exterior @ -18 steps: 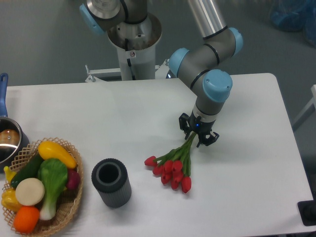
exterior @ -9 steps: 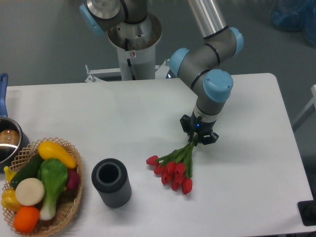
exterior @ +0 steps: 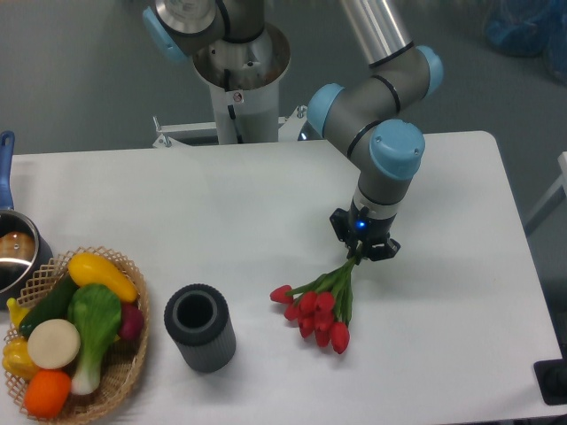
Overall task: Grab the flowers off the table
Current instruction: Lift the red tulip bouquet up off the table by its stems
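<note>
Tulips, a small red bunch with thin green stems [exterior: 321,305], hang right of centre frame, stem ends pinched in the black gripper's [exterior: 364,251] closed fingers. Whether the blooms still rest on the large white surface [exterior: 221,230] cannot be told; the lift looks barely begun.

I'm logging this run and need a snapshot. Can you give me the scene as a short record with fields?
tool: shut on the stem ends of the flowers
flowers: red heads hang low toward the table; contact cannot be told
dark cylinder: upright, open top, left of the flowers
basket: at the left edge, holding toy vegetables
pot: partly in view, far left
</note>
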Motion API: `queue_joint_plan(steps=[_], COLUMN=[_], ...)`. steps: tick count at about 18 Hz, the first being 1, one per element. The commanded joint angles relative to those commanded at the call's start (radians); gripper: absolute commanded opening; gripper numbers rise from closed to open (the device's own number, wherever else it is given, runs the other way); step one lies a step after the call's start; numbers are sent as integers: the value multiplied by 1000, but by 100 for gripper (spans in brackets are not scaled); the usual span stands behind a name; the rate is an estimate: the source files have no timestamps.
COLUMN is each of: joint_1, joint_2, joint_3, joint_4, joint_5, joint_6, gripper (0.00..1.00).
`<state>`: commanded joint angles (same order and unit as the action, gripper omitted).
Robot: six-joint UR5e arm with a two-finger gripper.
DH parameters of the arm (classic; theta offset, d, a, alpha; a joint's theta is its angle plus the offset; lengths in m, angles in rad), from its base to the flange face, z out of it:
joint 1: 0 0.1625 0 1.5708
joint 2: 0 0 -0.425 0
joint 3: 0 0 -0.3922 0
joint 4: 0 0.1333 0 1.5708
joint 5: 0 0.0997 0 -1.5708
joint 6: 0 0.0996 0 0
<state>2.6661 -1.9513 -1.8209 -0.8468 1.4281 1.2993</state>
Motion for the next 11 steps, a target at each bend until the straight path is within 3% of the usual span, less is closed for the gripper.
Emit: queue_joint_plan(steps=[4,8,11], joint_1=[2,-6,-15], joint_2=[12,66,127], joint_3=[21,28,32], joint_4=[0,-3,-5], joint_5=[-5,-24,-115], joint_6=[0,-2,-75], gripper=[17,17,18])
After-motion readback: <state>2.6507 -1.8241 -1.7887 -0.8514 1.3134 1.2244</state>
